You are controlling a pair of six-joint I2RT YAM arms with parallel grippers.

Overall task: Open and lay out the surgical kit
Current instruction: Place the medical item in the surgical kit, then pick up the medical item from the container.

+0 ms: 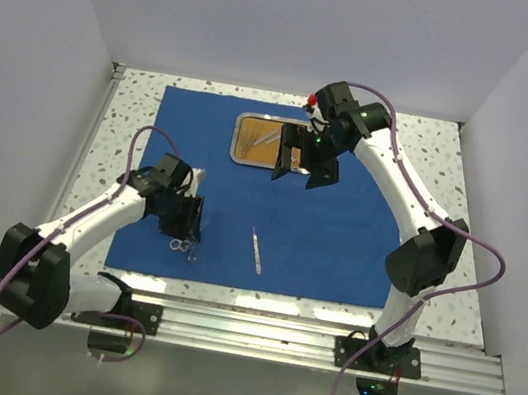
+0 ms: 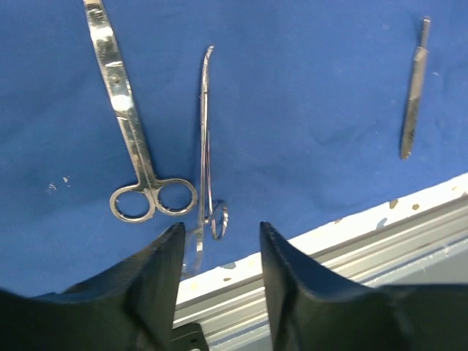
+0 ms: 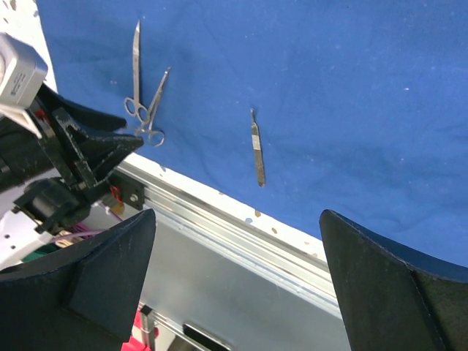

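So, risk first: the forceps (image 2: pixel 204 131) lie just ahead of the left gripper (image 2: pixel 217 234). Their ring handles sit nearly between its fingertips, close to the near edge of the blue cloth (image 2: pixel 292 110). The scissors (image 2: pixel 135 146) are just beside them, on the gripper's left. If that gripper drops or shuts from here, I'd guess it clips the rings and shoves both tools, or bunches the cloth toward the rail (image 2: pixel 351 241). Its jaws are apart and holding nothing. What looks like a scalpel handle sits well off to its right. The left arm's stretched low, wrist tipped down at the cloth. The right arm reaches far out with its elbow bent. The right gripper (image 1: pixel 304 169) hovers by the right end of the steel tray (image 1: pixel 236 142), jaws spread wide and empty. Some silver pieces lie inside the tray.
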